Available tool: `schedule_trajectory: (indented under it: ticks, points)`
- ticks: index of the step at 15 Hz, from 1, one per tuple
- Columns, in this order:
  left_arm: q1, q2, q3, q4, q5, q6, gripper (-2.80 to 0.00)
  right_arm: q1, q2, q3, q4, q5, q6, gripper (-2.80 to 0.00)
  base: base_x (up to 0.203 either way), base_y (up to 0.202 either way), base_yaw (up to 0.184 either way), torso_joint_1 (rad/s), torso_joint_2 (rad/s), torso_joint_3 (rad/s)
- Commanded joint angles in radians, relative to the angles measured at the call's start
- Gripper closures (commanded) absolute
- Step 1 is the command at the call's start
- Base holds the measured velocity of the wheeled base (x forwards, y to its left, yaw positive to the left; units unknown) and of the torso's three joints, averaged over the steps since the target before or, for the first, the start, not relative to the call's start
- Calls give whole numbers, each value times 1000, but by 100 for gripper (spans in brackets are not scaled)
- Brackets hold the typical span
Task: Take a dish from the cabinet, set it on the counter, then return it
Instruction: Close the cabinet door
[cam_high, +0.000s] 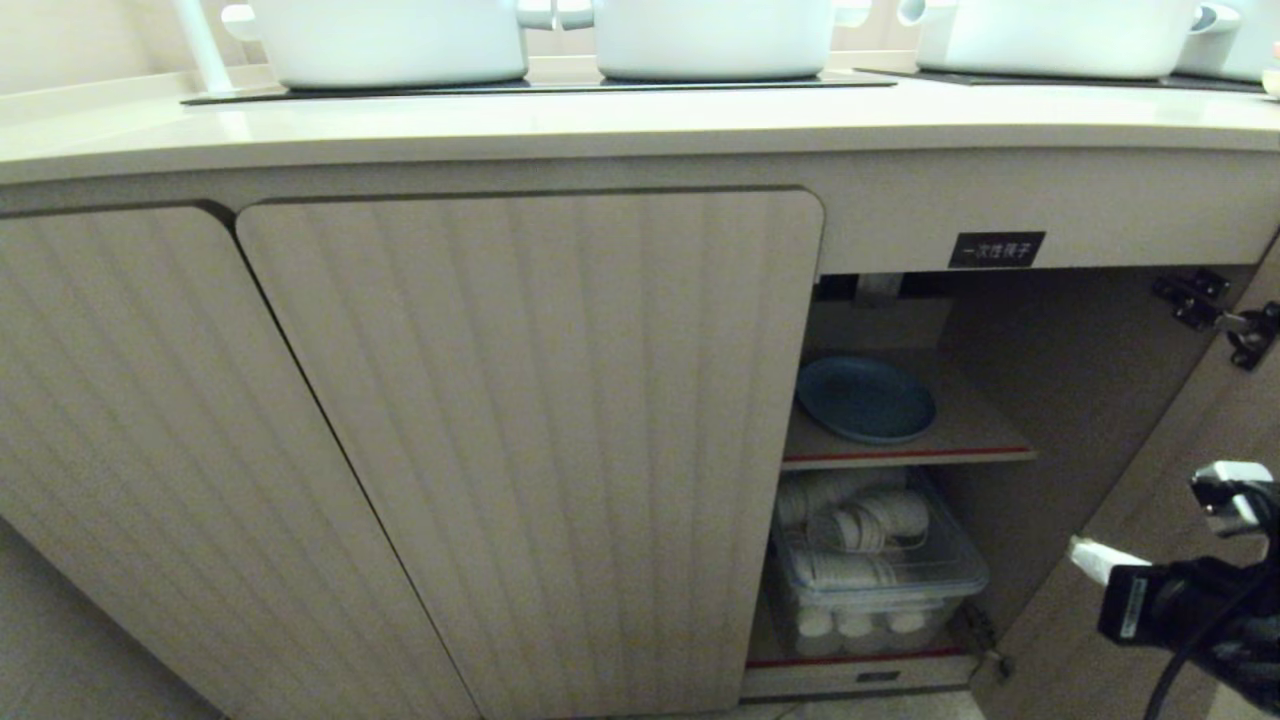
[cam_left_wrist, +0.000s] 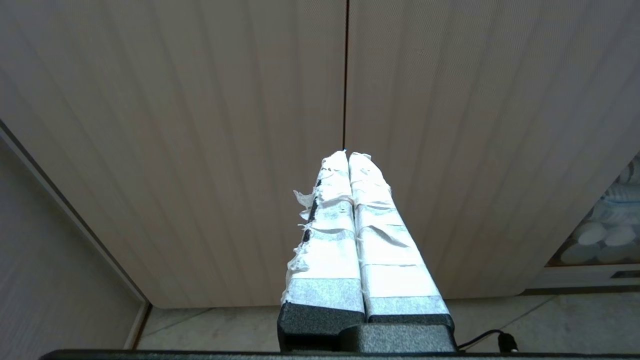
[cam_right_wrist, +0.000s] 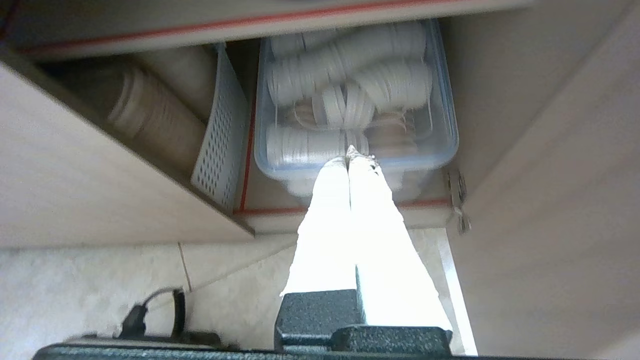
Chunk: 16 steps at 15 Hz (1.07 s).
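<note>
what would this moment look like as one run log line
dish: on cabinet shelf, untouched | right gripper: shut, empty, outside open cabinet | left gripper: shut, facing closed doors

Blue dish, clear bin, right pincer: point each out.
dish (cam_high: 866, 399), head view, centre of its face.
clear bin (cam_high: 945, 573), head view, lid's right edge.
right pincer (cam_right_wrist: 348, 156), right wrist view, closed fingertips.

Blue dish (cam_high: 866, 399) on upper shelf of open cabinet (cam_high: 530, 440); right tool (cam_high: 1085, 556) nr door.
</note>
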Motion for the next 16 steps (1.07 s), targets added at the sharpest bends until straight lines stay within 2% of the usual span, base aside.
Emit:
schedule_trajectory:
  ticks: [1, 7, 13, 16]
  points:
    - [0, 0, 0, 0, 0, 0, 0, 0, -79, 26, 36, 0, 1, 0, 0, 0, 0, 0, 0, 0]
    - [0, 0, 0, 0, 0, 0, 0, -2, -345, 62, 368, -12, -26, 0, 0, 0, 0, 0, 0, 0]
    - [0, 0, 0, 0, 0, 0, 0, -4, -553, 65, 673, -136, -73, 0, 0, 0, 0, 0, 0, 0]
    - [0, 0, 0, 0, 0, 0, 0, -5, -708, 65, 822, -145, -126, 0, 0, 0, 0, 0, 0, 0]
